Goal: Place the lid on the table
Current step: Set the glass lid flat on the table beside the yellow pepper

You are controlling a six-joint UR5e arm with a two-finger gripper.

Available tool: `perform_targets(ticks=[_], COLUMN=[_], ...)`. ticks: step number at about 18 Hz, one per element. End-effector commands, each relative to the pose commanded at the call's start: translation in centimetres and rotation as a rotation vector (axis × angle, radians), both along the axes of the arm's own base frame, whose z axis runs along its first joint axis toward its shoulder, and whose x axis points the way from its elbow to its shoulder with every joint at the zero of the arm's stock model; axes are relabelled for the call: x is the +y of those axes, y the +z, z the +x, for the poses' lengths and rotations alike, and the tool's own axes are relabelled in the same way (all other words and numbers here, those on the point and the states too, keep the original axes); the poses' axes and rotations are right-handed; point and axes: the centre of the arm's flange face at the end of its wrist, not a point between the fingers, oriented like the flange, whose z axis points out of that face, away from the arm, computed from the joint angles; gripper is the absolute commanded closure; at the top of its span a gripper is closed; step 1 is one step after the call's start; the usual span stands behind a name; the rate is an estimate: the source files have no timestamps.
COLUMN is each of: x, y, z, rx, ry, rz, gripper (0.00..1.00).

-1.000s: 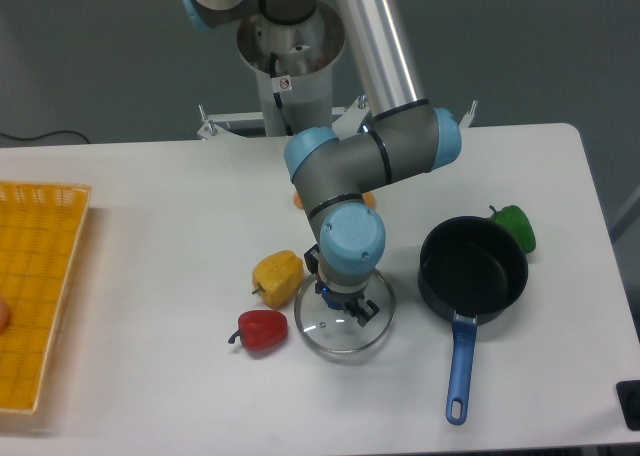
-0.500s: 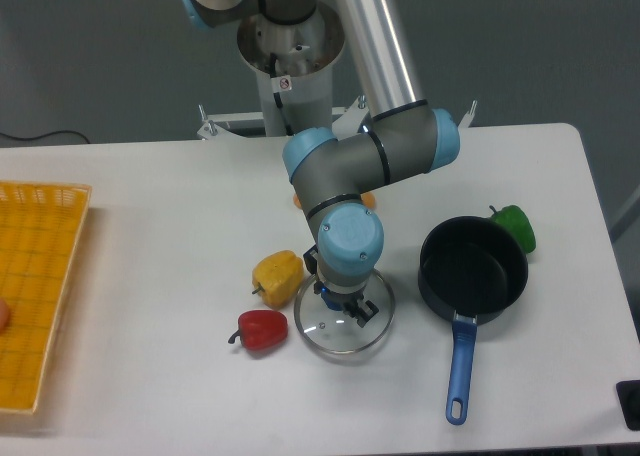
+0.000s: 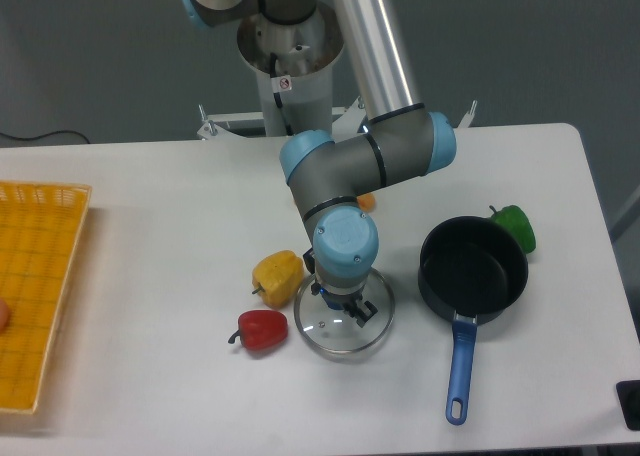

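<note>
We see the lid (image 3: 345, 321) lying flat on the table (image 3: 150, 206), between the red pepper (image 3: 262, 329) and the black pan (image 3: 472, 267). The yellow pepper (image 3: 278, 274) sits just beside the lid's rim. Our claw (image 3: 340, 304) points straight down over the middle of the lid, where the little blue knob is. We cannot tell if the claw is holding the knob or has let go. A green pepper (image 3: 515, 226) peeks out behind the pan. A yellow tray (image 3: 40, 286) sits far off at the table's edge.
</note>
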Motion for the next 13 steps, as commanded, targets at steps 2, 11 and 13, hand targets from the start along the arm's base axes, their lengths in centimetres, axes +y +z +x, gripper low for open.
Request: perform_targets(ticks=[2,11,13], x=[0.06,0.29,0.30], y=[-0.10,-0.87,-0.87], z=[0.08,0.33,0.33], rx=[-0.001,0.001,0.001], ry=[-0.002,-0.011,-0.013], rz=[-0.001,-0.019,-0.019], gripper=[0.39,0.26,0.26])
